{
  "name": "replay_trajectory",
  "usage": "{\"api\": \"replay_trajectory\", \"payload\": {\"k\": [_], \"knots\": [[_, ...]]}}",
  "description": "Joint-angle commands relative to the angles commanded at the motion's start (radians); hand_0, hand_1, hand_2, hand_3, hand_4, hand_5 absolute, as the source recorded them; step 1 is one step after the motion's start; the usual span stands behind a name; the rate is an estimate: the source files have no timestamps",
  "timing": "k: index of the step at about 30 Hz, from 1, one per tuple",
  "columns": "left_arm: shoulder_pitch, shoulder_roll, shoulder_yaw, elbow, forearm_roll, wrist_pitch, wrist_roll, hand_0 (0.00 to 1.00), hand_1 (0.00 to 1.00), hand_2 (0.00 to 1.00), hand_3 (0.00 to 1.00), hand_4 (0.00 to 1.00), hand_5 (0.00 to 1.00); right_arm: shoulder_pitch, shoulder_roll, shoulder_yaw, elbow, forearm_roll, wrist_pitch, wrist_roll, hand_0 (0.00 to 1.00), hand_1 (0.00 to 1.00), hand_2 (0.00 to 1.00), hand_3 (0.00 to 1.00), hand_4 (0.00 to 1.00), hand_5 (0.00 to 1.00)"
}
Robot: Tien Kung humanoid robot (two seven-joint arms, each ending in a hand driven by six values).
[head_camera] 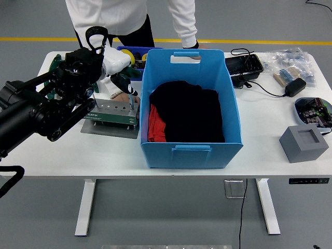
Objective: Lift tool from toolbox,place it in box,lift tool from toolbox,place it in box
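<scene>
Grey workshop floor with a yellow line runs behind the white table (67, 150), which carries the whole scene. Left arm (31, 111): enters from the left edge and reaches over the table's left half. Left hand (115, 66): white-palmed with dark fingers, hanging over the toolbox (110, 113) at its far right corner. The fingers point down and to the right and look partly curled, and a thin blue shaft, likely a tool, shows between their tips and the toolbox top, but from this height I cannot tell whether they hold it. Toolbox: a low green and grey case lying flat on a grey mat (98, 128), its long axis running left to right, its right end just beside the left wall of the blue box (190, 150). Blue box: open-topped, upright, at table centre, with black cloth (188, 111) and a red item (154, 124) already inside.

Governing relation: the box lies directly right of the hand, so the carry is a short rightward sweep, but the box wall stands taller than the toolbox, so the hand probably must rise above the rim before crossing it. Room above the box is open. A small blue bin (132, 53) sits just behind the hand. A person in white (124, 15) stands at the far edge, one hand (191, 45) resting near the box's far rim. No right arm is in view.
</scene>
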Motion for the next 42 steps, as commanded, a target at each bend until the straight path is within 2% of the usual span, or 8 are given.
{"api": "replay_trajectory", "payload": {"k": [10, 11, 12, 17, 18, 23, 32, 42], "knots": [[0.000, 0.003, -0.003, -0.005, -0.007, -0.025, 0.017, 0.306, 0.237, 0.294, 0.430, 0.998, 0.698, -0.001, 0.000, -0.004, 0.000, 0.003, 0.000, 0.000, 0.684, 0.659, 0.714, 0.573, 0.782, 0.724], [0.000, 0.004, -0.003, -0.005, -0.012, -0.025, 0.016, 0.306, 0.237, 0.294, 0.430, 0.998, 0.698, -0.001, 0.000, -0.005, 0.000, 0.004, 0.000, 0.001, 0.684, 0.659, 0.714, 0.573, 0.782, 0.724], [0.000, 0.004, -0.002, -0.005, -0.018, -0.025, 0.015, 0.292, 0.229, 0.289, 0.353, 0.998, 0.696, -0.001, 0.001, -0.004, 0.000, 0.004, 0.000, 0.001, 0.684, 0.659, 0.714, 0.572, 0.782, 0.724], [0.000, 0.003, -0.001, -0.003, -0.046, -0.020, 0.007, 0.292, 0.229, 0.289, 0.353, 0.998, 0.696, -0.001, 0.001, -0.003, 0.000, 0.002, 0.000, 0.001, 0.684, 0.659, 0.714, 0.572, 0.782, 0.724], [-0.001, 0.003, -0.001, -0.002, -0.052, -0.019, 0.006, 0.295, 0.240, 0.287, 0.304, 0.998, 0.694, -0.001, 0.001, -0.004, 0.000, 0.003, 0.000, 0.001, 0.684, 0.659, 0.713, 0.572, 0.782, 0.725], [-0.001, 0.004, 0.001, 0.002, -0.079, -0.013, -0.001, 0.295, 0.240, 0.287, 0.304, 0.998, 0.694, 0.000, 0.000, -0.004, 0.000, 0.002, 0.000, 0.001, 0.684, 0.659, 0.713, 0.572, 0.782, 0.725], [-0.004, 0.005, 0.003, 0.006, -0.095, -0.008, -0.006, 0.274, 0.190, 0.231, 0.210, 0.998, 0.686, 0.000, 0.000, -0.005, 0.000, 0.004, 0.001, 0.001, 0.684, 0.659, 0.713, 0.572, 0.782, 0.725], [0.012, -0.007, 0.002, 0.025, -0.134, 0.055, -0.006, 0.253, 0.163, 0.179, 0.161, 0.998, 0.657, -0.003, 0.002, -0.014, 0.000, 0.010, 0.000, 0.003, 0.684, 0.660, 0.713, 0.573, 0.783, 0.725]]}}
